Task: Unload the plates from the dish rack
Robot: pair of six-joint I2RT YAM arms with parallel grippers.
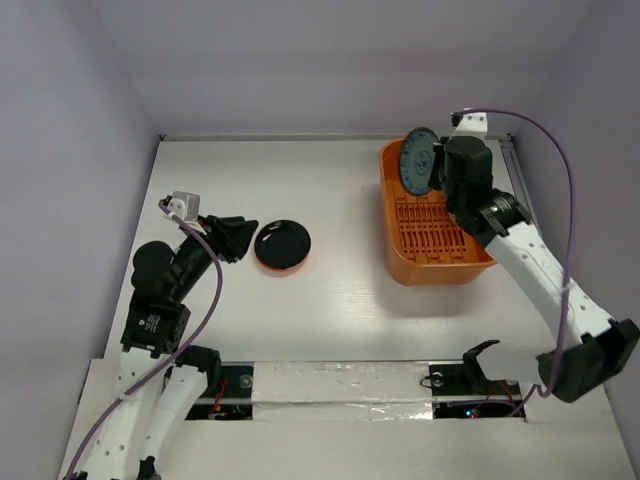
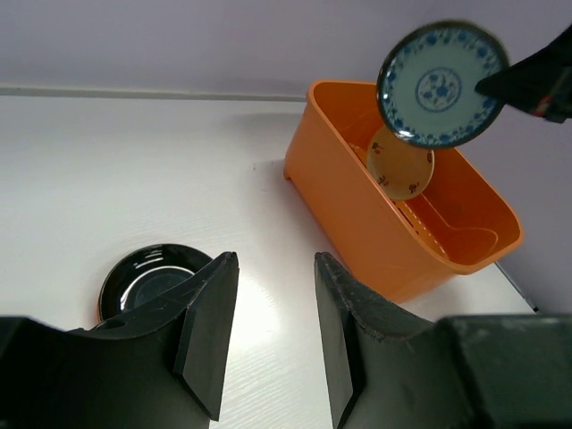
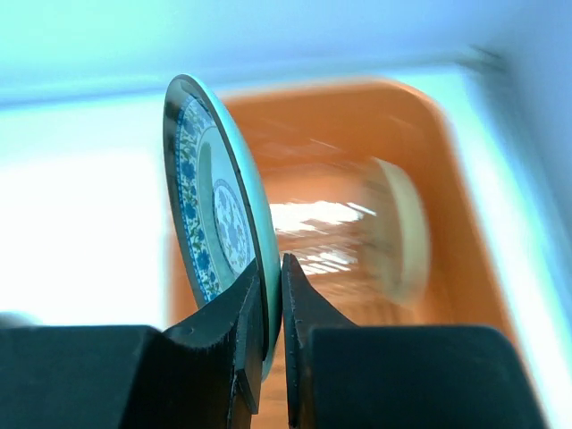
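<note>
My right gripper [image 3: 273, 273] is shut on the rim of a blue-grey patterned plate [image 3: 210, 214] and holds it on edge above the far end of the orange dish rack [image 1: 440, 262]. The plate also shows in the top view [image 1: 418, 160] and the left wrist view [image 2: 441, 85]. A cream plate [image 2: 399, 161] stands on edge inside the dish rack [image 2: 357, 214], blurred in the right wrist view [image 3: 398, 228]. A black plate with an orange-red underside [image 1: 282, 244] lies flat on the table. My left gripper [image 2: 275, 268] is open and empty just left of the black plate [image 2: 147, 281].
The white table [image 1: 330, 190] ends at a back wall and side walls. A taped strip [image 1: 340, 385] runs along the near edge by the arm bases. A purple cable [image 1: 565, 200] loops over the right arm.
</note>
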